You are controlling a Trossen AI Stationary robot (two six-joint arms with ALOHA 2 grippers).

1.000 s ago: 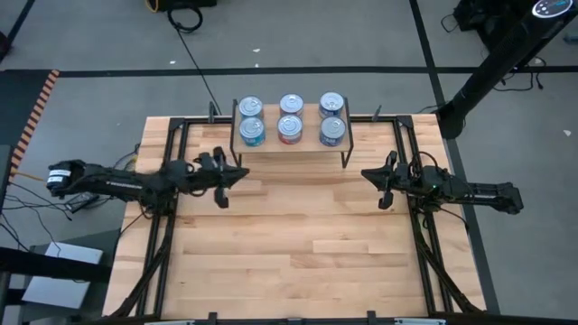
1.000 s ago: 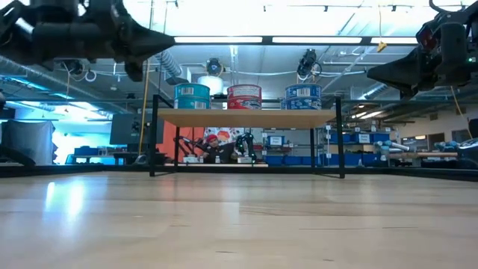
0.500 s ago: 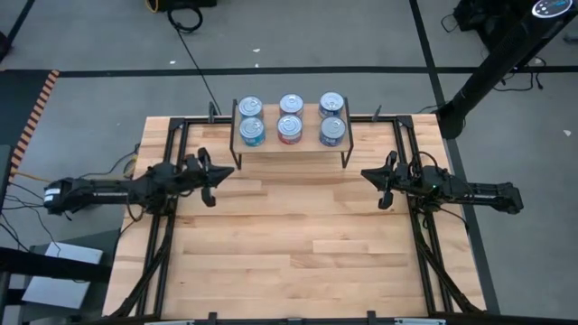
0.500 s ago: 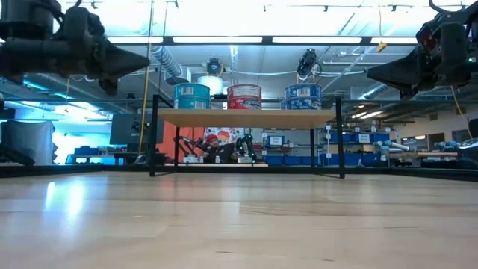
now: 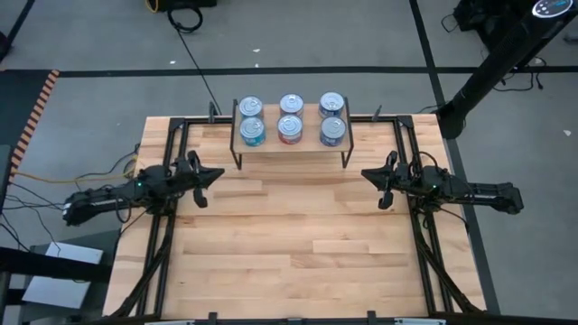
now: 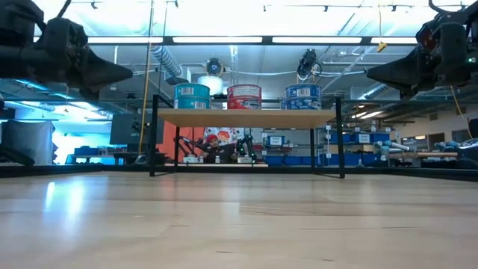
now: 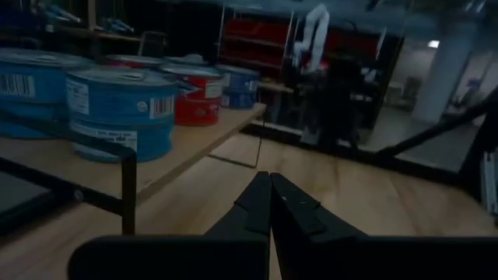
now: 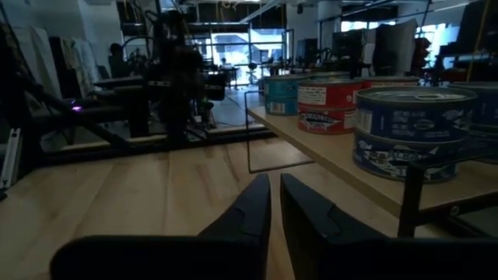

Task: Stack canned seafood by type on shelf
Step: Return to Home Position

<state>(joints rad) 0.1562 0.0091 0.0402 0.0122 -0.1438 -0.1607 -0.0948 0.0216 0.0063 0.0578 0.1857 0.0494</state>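
- High view first: the left gripper hangs over the tabletop, and the shelf sits just past its tips, off to the far side.
- Left wrist view now: its 2 fingers are pressed together with nothing between them. The shelf's black leg stands close beside their line.
- Across the table the right gripper mirrors that pose. Its tips point at the shelf's other end from a little farther off.
- In the right wrist view its fingers are drawn in to a bare sliver, and they carry nothing either.
- The canned seafood is all on the shelf, showing 6 silver tops in 2 rows of 3.
- Teal tins stand nearest the left gripper, red ones in the middle and dark blue nearest the right gripper.
- From the right wrist view, the dark-blue tins closest to that gripper look 2 high.
- My read is that the sorting is finished and only the trip home is left.
- To do it well, draw the left arm straight back along its own line, away from that leg, before letting it swing.
- Hold the height, because dipping risks the tabletop and drifting forward risks the shelf frame.
- Keep the fingers closed and the pace gentle, since a knock to the rack could topple stacked tins.
- The right arm looks parked, so I would leave it alone.
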